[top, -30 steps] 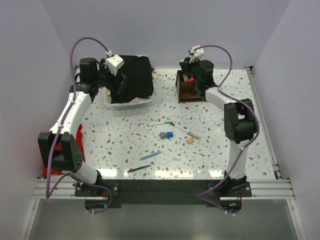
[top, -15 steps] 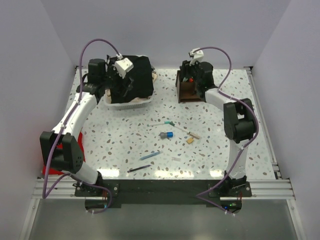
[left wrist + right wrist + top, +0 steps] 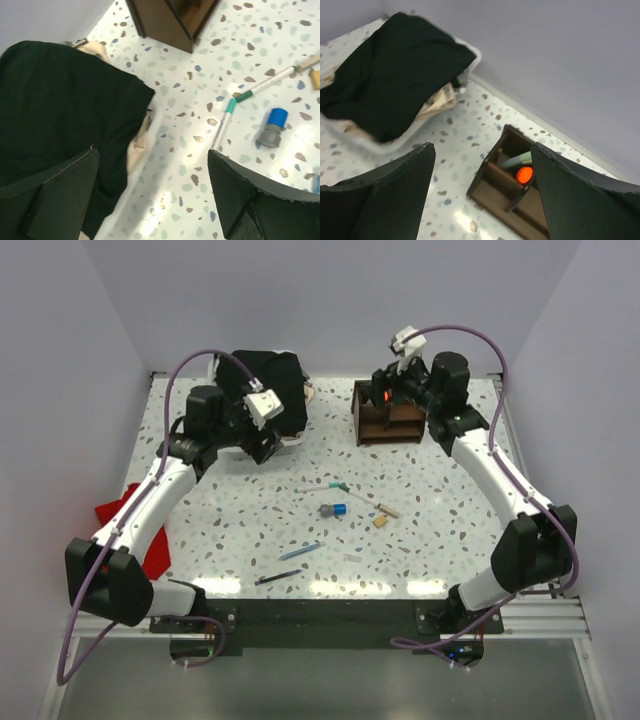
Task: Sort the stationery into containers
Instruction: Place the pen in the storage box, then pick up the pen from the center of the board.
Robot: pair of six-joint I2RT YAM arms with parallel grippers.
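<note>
Stationery lies loose mid-counter: pale green pen, white pen, sharpener, eraser, blue pen and, nearest, black pen. All look light, stiff and smooth. The pens will likely roll, so pinch each across mid-barrel, and the stubby sharpener and eraser across their bodies. Left fingers and right fingers both stand apart, holding nothing. The orange-capped marker already stands in the organiser, far right.
</note>
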